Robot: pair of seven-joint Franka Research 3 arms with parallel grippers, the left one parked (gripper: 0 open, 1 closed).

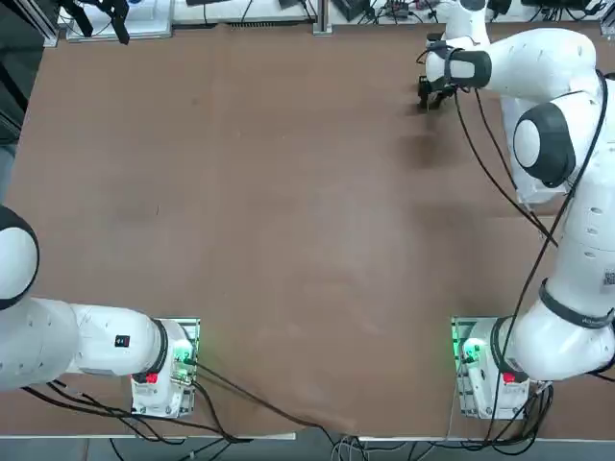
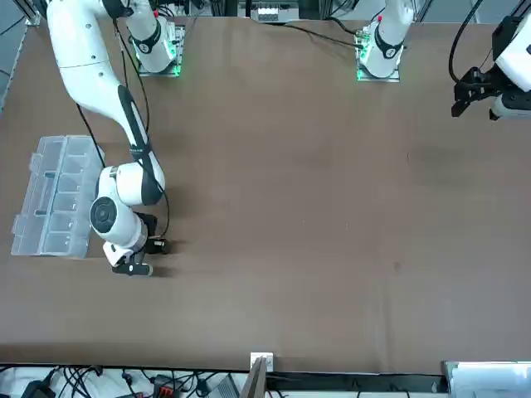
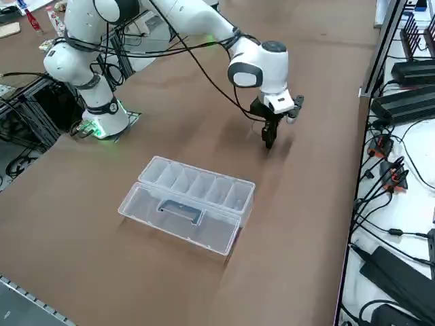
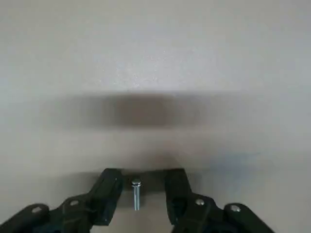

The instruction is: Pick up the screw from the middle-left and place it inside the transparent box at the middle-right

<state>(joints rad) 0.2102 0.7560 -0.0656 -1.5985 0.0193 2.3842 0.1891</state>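
No lettering, brand or number can be read. On the white right arm [image 1: 577,221], a small square code label [image 1: 609,279] sits just above the arm's dark band [image 1: 567,307] in the top view; its content is too small to make out.

The brown worktop [image 3: 204,272] spreads out below the tool [image 4: 144,177], its surface smooth and softly glossy, with a dark shadow beside the tool. Past the worktop's edge, well apart from the tool, a white surface [image 3: 414,224] carries black boxes and tangled cables [image 3: 374,197]. A metal post [image 2: 256,377] stands at that edge.
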